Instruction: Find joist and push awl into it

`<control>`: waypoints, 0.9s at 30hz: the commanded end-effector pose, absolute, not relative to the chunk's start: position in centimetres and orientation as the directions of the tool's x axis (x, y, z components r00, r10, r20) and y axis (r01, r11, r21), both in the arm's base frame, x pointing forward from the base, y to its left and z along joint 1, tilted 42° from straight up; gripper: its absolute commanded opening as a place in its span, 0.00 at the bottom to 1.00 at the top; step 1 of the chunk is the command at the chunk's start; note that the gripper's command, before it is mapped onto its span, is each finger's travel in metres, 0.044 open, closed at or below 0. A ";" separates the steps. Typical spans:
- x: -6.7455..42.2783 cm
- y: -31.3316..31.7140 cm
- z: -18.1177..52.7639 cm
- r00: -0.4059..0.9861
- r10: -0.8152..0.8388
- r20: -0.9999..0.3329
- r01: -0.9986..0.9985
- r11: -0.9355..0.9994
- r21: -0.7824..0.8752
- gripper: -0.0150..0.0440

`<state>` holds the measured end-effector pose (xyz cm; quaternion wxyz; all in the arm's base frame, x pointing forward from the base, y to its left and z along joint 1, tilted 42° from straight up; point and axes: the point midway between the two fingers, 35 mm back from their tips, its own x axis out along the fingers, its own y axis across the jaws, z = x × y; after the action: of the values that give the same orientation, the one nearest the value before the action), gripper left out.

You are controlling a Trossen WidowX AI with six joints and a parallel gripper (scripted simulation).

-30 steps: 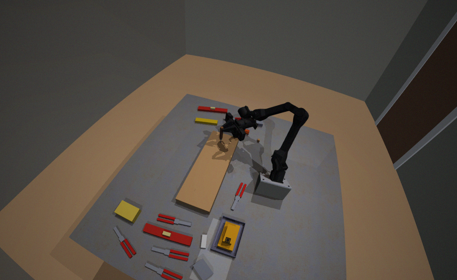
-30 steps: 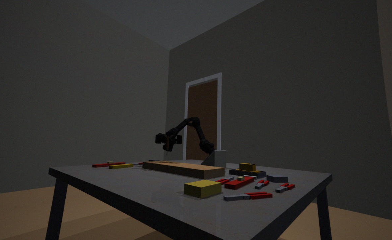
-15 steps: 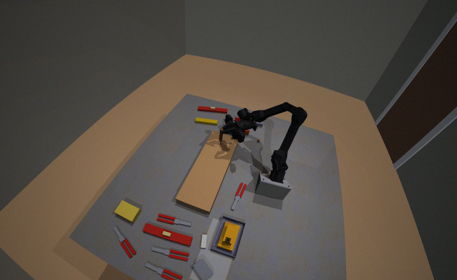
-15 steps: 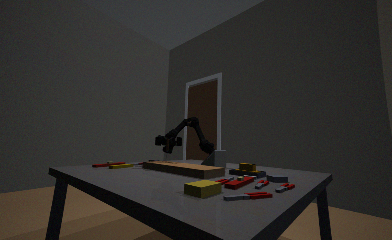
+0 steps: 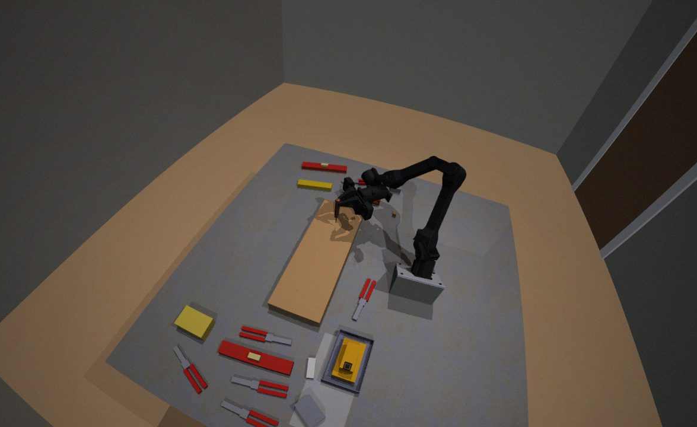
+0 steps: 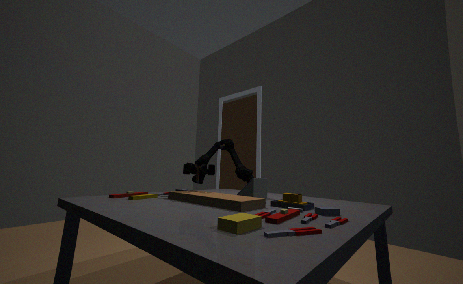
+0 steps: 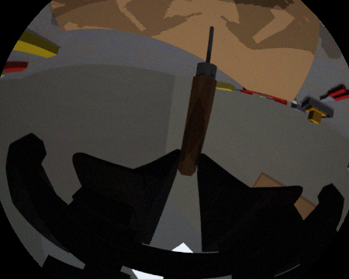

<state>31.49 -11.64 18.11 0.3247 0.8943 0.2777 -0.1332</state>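
Observation:
My gripper (image 5: 338, 203) (image 6: 197, 176) (image 7: 189, 155) is shut on the awl (image 7: 198, 111) (image 5: 336, 209), which has a brown handle and a thin dark spike pointing down. It hangs a little above the far end of the wooden floor panel (image 5: 309, 263) (image 6: 218, 201) (image 7: 278, 62). The spike's tip is above the panel; I cannot tell whether it touches. The yellow stud finder (image 5: 349, 358) (image 6: 292, 197) lies in the grey tray (image 5: 331, 359) (image 6: 278, 203) at the near side of the table.
Red and yellow levels (image 5: 323, 167) (image 5: 314, 184) lie beyond the panel's far end. Red-handled pliers (image 5: 363, 298), a red level (image 5: 255, 356) and a yellow block (image 5: 194, 320) lie near the front. The arm's grey base (image 5: 415, 286) stands right of the panel.

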 end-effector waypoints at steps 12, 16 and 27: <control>31.3 -13.1 16.3 0.808 0.417 -0.416 0.586 -0.633 0.505 0.25; 31.2 -13.5 15.8 0.809 0.417 -0.415 0.586 -0.634 0.505 0.25; 31.1 -13.8 15.5 0.809 0.417 -0.415 0.586 -0.634 0.505 0.25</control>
<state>31.15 -13.74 15.71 0.3244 0.8943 0.2792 -0.1303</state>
